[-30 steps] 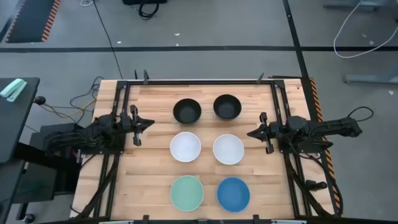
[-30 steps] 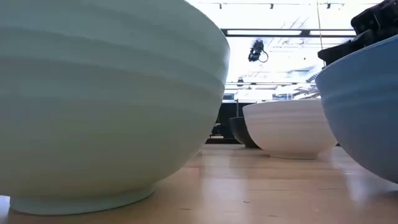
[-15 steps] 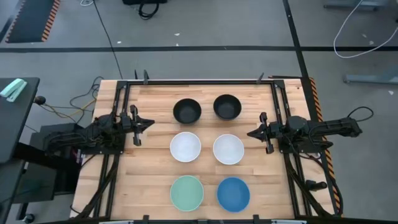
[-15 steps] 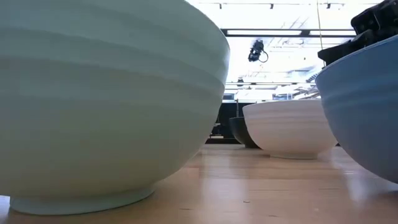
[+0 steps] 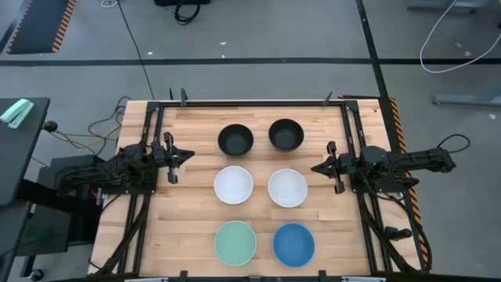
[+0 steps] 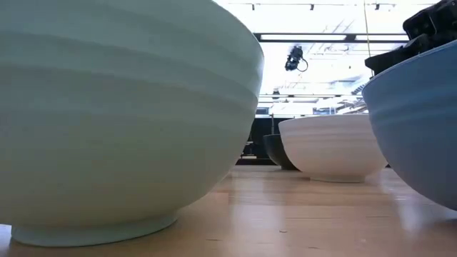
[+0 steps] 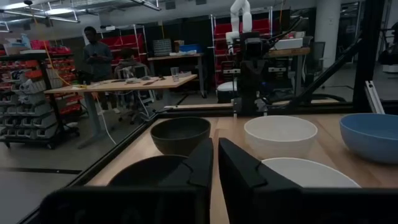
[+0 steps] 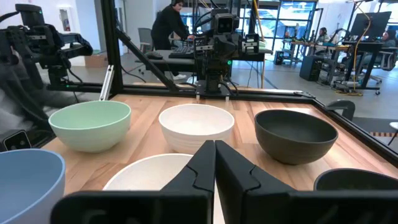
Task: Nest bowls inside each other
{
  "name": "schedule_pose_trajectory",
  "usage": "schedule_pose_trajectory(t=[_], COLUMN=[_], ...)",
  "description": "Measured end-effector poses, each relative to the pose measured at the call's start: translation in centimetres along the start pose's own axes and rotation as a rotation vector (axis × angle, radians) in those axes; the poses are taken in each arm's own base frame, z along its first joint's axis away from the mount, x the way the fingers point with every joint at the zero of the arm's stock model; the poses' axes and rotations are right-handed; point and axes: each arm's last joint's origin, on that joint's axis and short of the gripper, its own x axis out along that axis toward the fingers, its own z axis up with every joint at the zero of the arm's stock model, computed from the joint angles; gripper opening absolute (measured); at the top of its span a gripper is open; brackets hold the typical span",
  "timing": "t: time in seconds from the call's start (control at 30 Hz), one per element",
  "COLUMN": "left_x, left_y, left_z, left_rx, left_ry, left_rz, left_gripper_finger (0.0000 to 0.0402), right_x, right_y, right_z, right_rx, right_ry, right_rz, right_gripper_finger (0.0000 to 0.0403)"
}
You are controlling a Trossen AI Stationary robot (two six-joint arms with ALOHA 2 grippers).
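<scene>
Six bowls stand on their bases in three rows of two on the wooden table. At the far side are two black bowls (image 5: 235, 139) (image 5: 286, 135), in the middle two white bowls (image 5: 233, 185) (image 5: 287, 188), and at the near side the mint green bowl (image 5: 235, 243) and the blue bowl (image 5: 293, 244). My left gripper (image 5: 188, 155) hovers shut at the table's left, level with the gap between the black and white rows. My right gripper (image 5: 315, 167) hovers shut at the table's right, facing it. Neither touches a bowl.
A dark metal frame (image 5: 250, 103) runs round the table's edges. The bare wood lies in strips between the bowls and the arms. Beyond the table the wrist views show benches, shelves and people (image 7: 96, 53) (image 8: 166, 25) in the room.
</scene>
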Motion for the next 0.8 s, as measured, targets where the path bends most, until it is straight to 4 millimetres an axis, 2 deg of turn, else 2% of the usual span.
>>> schedule_pose_trajectory(t=[0.33, 0.8], left_x=[0.0, 0.0], left_y=[0.0, 0.0], left_z=[0.0, 0.01], left_rx=[0.0, 0.0], left_ry=[0.0, 0.0], left_rz=[0.0, 0.0], left_gripper_finger=[0.0025, 0.0032], right_x=[0.0, 0.0], right_y=[0.0, 0.0], right_z=[0.01, 0.01], right_rx=[0.0, 0.0], right_ry=[0.0, 0.0], right_rz=[0.0, 0.0], right_gripper_finger=[0.0017, 0.0017])
